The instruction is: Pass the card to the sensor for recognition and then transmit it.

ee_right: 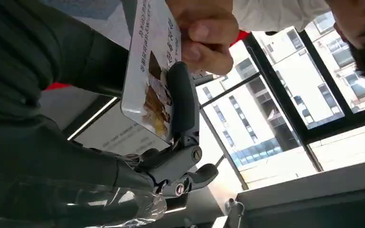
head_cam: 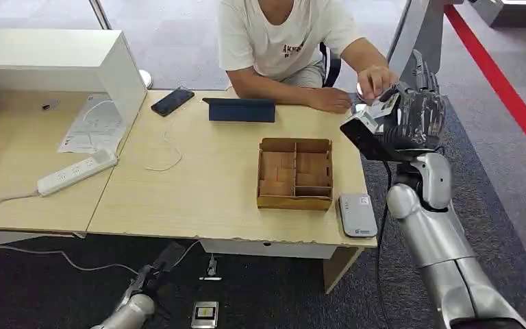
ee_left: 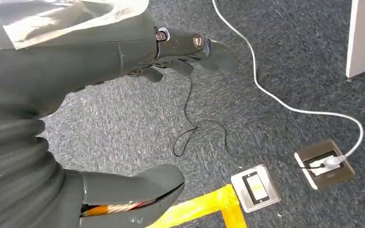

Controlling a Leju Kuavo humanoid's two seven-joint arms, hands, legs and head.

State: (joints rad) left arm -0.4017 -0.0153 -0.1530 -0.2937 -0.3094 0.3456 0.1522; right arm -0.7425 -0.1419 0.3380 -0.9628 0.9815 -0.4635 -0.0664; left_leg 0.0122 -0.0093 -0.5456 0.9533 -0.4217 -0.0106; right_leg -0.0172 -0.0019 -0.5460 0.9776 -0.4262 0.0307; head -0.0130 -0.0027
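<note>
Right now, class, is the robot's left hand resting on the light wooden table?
No: the left hand hangs empty above the grey carpet floor.

Card (ee_right: 152,71) print too blurred, partly behind person's fingers (ee_right: 209,38).

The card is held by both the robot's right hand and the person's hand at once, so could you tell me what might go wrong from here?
1. The right hand pinches the card while the person's hand grips its other end; pulling before release could bend it.
2. If both let go together, it may drop past the table edge onto the carpet.
</note>
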